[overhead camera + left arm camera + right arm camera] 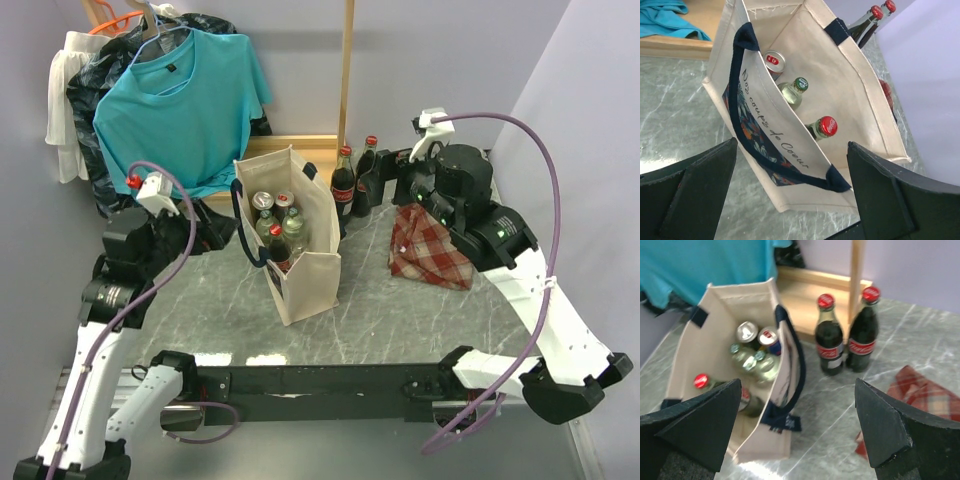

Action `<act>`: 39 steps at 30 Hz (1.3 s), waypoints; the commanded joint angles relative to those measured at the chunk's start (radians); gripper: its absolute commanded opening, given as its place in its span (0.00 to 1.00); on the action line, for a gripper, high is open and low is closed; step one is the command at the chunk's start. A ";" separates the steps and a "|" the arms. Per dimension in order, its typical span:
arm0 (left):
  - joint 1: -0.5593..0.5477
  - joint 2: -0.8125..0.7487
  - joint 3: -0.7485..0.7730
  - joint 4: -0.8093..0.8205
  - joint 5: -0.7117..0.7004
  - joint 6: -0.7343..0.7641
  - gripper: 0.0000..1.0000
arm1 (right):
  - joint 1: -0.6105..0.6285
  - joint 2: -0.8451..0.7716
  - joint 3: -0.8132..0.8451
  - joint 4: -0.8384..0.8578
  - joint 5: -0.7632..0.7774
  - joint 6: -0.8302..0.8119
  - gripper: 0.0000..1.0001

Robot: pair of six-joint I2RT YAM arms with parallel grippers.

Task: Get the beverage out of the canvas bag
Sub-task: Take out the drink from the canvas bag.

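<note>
The cream canvas bag stands upright at the table's middle with its mouth open and its navy handles drooping. Inside it are two cans, clear bottles with green caps and a red-capped bottle. My left gripper hangs open just left of the bag, above its near rim, holding nothing. My right gripper is open and empty, right of the bag, near two cola bottles.
The two cola bottles stand on the marble table just right of the bag, by a wooden rack's post. A red plaid cloth lies under the right arm. A teal shirt hangs at the back left. Walls close both sides.
</note>
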 commanded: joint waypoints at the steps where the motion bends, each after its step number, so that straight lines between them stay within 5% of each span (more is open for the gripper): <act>1: 0.000 0.033 0.097 -0.063 -0.014 0.046 0.96 | 0.016 -0.018 0.010 -0.037 -0.106 0.045 1.00; 5: 0.000 0.066 0.152 -0.094 -0.006 0.060 0.96 | 0.036 0.019 0.056 -0.095 -0.110 0.075 1.00; 10: 0.000 0.054 0.112 -0.014 0.044 0.037 0.96 | 0.079 0.076 0.142 -0.212 0.159 0.189 1.00; 17: -0.001 0.104 0.115 -0.019 0.064 0.019 0.96 | 0.133 0.051 0.200 -0.283 0.324 0.355 1.00; 22: -0.001 0.071 0.085 0.006 0.042 -0.015 0.96 | 0.134 -0.053 0.104 -0.134 0.172 0.409 1.00; 28: -0.001 -0.050 -0.067 0.110 0.084 -0.133 0.96 | 0.172 -0.288 -0.241 0.154 -0.004 0.441 1.00; 32: -0.001 -0.141 -0.171 0.115 0.061 -0.183 0.96 | 0.249 -0.418 -0.470 0.293 0.056 0.457 1.00; 39: 0.000 -0.271 -0.236 0.087 0.020 -0.205 0.96 | 0.324 -0.219 -0.314 0.118 0.102 0.343 1.00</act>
